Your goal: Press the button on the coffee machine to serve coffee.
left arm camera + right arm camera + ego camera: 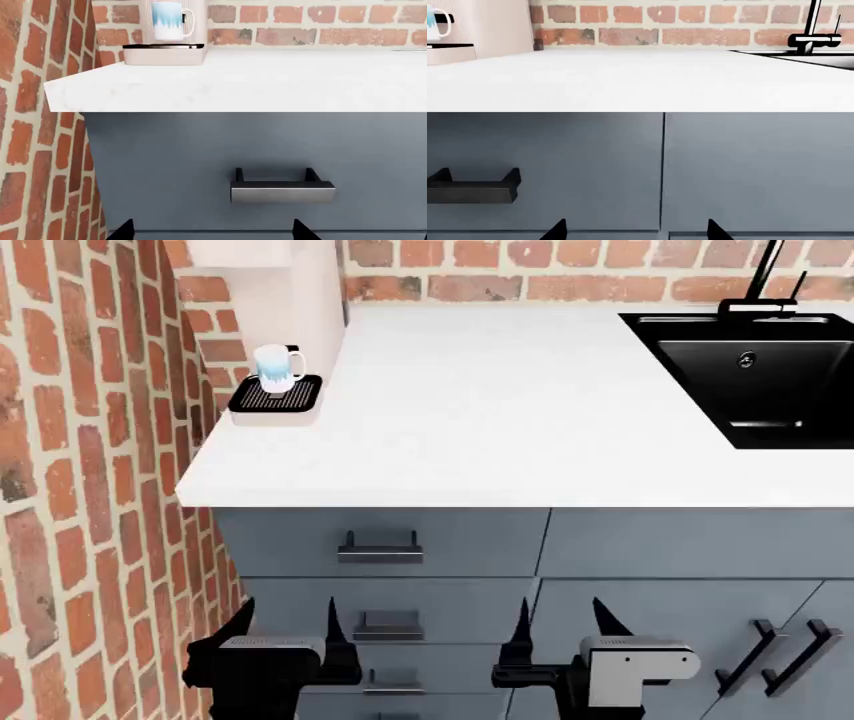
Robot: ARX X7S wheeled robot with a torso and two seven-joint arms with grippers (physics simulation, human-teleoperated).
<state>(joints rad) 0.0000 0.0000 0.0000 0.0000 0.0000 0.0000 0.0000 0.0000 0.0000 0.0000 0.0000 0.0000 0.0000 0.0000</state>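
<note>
The pale pink-beige coffee machine (314, 310) stands at the counter's back left corner against the brick wall. Its head is cut off by the frame and its buttons are out of view. A white and blue mug (278, 369) sits on its black slatted drip tray (275, 396). The mug (170, 20) and tray (163, 47) also show in the left wrist view. My left gripper (287, 625) and right gripper (558, 622) are both open and empty, low in front of the grey drawers, well below the counter.
The white counter (521, 400) spans the view, with a black sink (761, 370) and black tap (763, 280) at the right. Grey drawers with dark handles (380, 550) lie below. A brick wall (80, 490) closes the left side.
</note>
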